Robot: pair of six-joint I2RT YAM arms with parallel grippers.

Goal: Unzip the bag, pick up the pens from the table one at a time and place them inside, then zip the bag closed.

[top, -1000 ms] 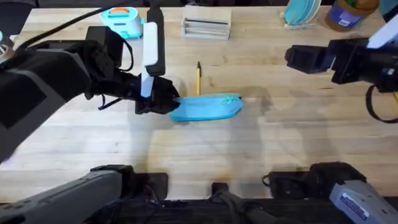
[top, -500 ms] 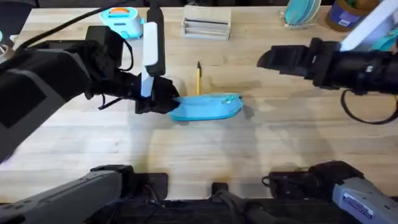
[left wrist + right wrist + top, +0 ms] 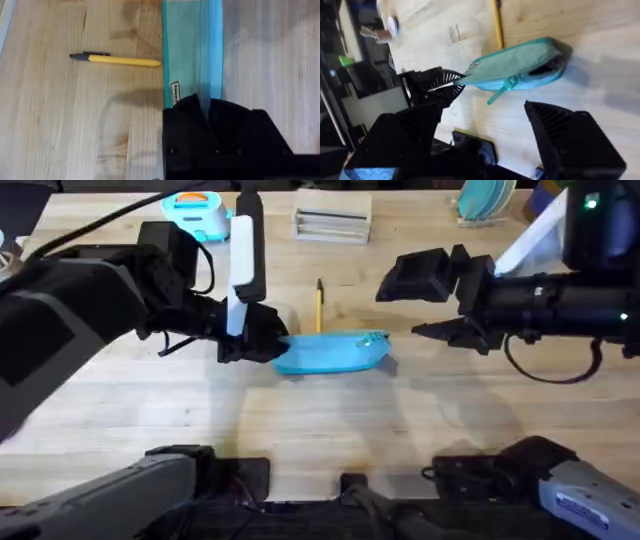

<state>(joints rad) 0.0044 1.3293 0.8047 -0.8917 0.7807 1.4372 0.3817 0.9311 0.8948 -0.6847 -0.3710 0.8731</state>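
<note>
The turquoise bag [image 3: 332, 352] lies flat near the middle of the table [image 3: 300, 420], its pull tab [image 3: 502, 87] at the right end, where a dark gap shows in the zipper. My left gripper [image 3: 262, 340] is shut on the bag's left end; the left wrist view shows the bag [image 3: 192, 45] running out from between the black fingers [image 3: 235, 117]. One yellow pen [image 3: 319, 305] with a black end lies just behind the bag, also seen as the pen [image 3: 117, 60]. My right gripper [image 3: 408, 305] hovers open just right of the bag's right end, apart from it.
At the back edge stand a turquoise toy with an orange top [image 3: 195, 215], a pale flat box [image 3: 332, 223], teal plates in a rack [image 3: 485, 200] and a jar [image 3: 560, 200]. Bare wood lies in front of the bag.
My right arm has swung left from the table's right side toward the bag's right end, its fingers open. The left gripper, the bag and the pen have stayed put.
</note>
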